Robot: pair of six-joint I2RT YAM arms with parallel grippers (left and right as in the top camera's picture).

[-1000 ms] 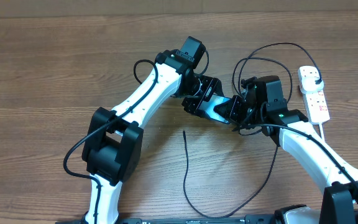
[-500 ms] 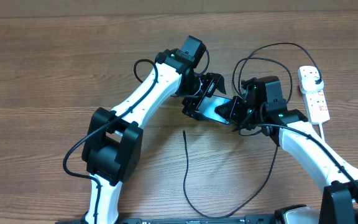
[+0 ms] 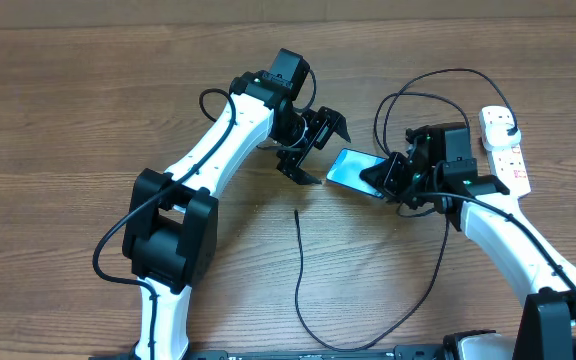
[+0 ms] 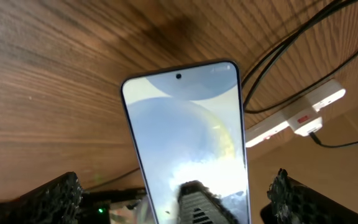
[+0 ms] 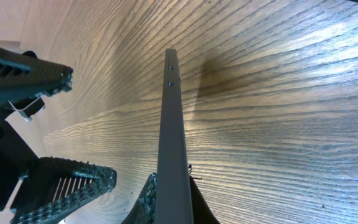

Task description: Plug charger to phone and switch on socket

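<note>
Near bench (image 3: 88, 120) centre, the left end effector (image 3: 320, 150) has its jaws spread wide and grips nothing. In the left wrist view its studded fingers (image 4: 50, 198) stand either side of the phone, apart from it. The charger (image 3: 298, 262) is a thin black cable, its free tip loose on the wood at 6 o'clock of that end effector, the rest looping toward the near edge. At 3 o'clock, across a clear gap, is the phone (image 3: 350, 169): black frame, teal screen from overhead, washed pale blue with a punch-hole camera up close, and a thin dark edge in the right wrist view. The right end effector (image 3: 390, 178) is clamped on its right end, hiding that end. The socket (image 3: 506, 152), white with red marks, lies at 3 o'clock near the bench edge with a black plug (image 3: 509, 126) seated in it. Which cable that plug belongs to is hard to trace.
</note>
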